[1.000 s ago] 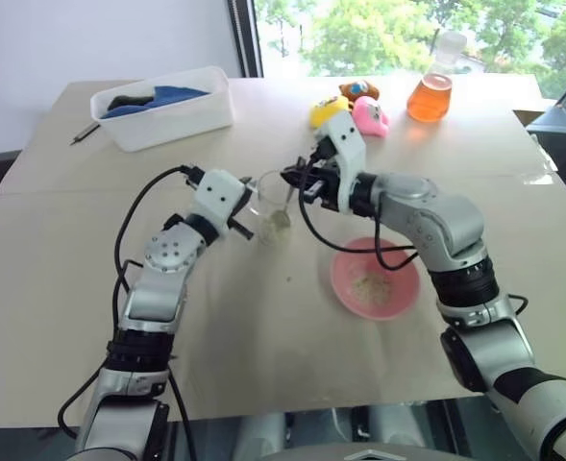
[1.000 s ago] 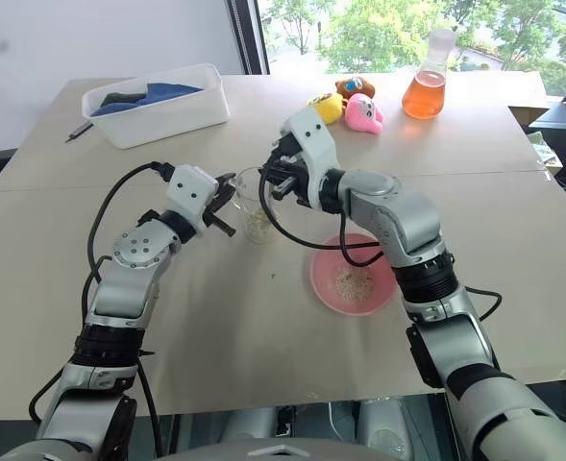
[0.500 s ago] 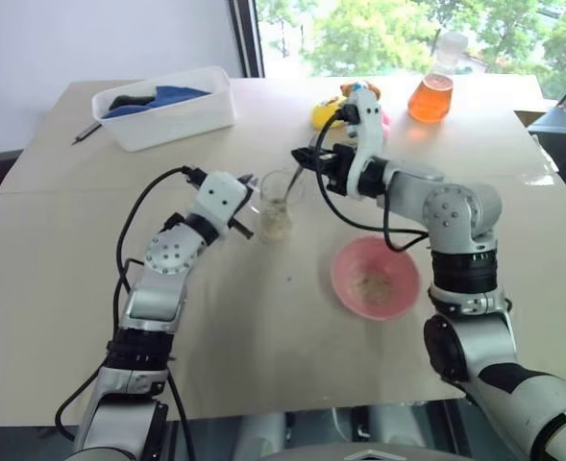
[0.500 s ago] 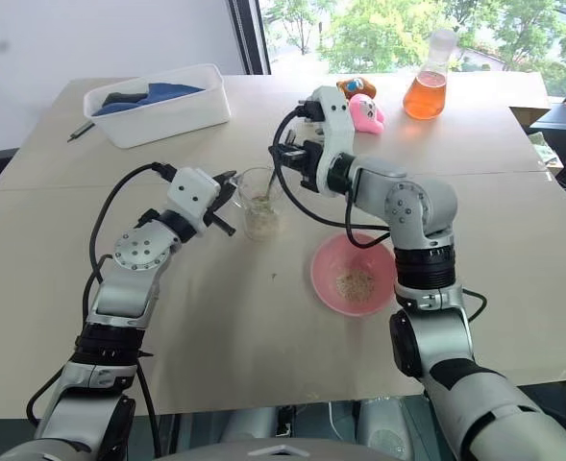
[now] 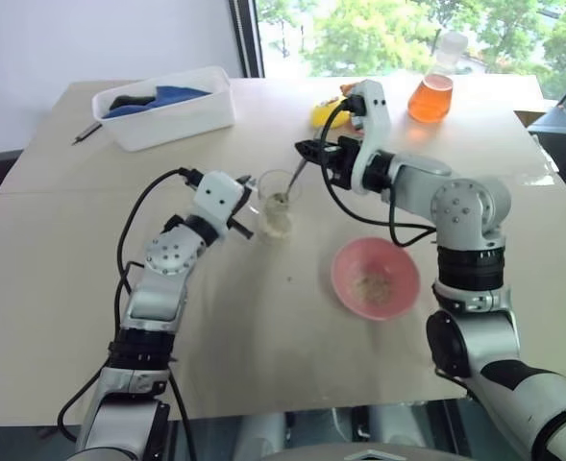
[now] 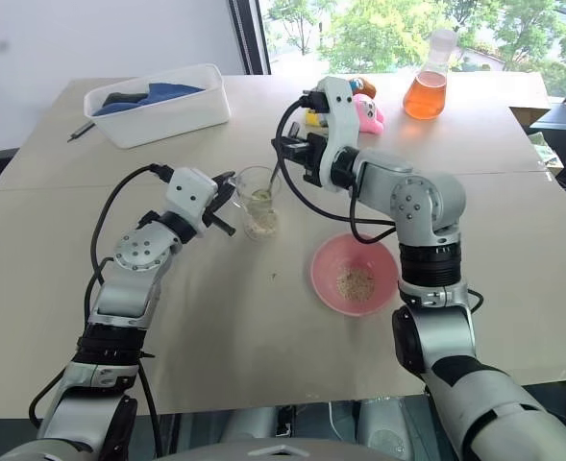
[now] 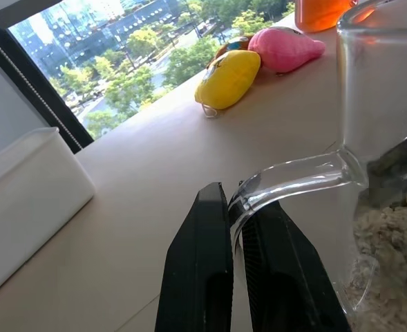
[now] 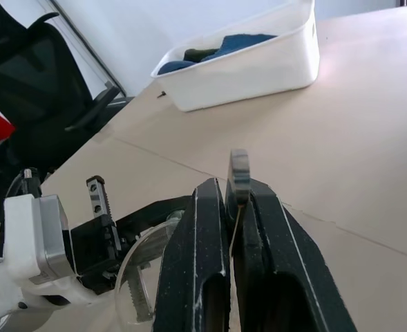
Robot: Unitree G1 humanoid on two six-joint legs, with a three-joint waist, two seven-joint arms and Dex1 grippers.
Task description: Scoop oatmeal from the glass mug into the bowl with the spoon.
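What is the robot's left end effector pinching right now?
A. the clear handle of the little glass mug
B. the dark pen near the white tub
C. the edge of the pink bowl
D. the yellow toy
A. In the left wrist view the left end effector is shut on the curved clear handle of the small clear glass mug, which holds pale oat flakes.

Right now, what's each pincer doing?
Left pincer: closed on the glass mug's handle.
Right pincer: closed on the spoon, its tip in the mug.
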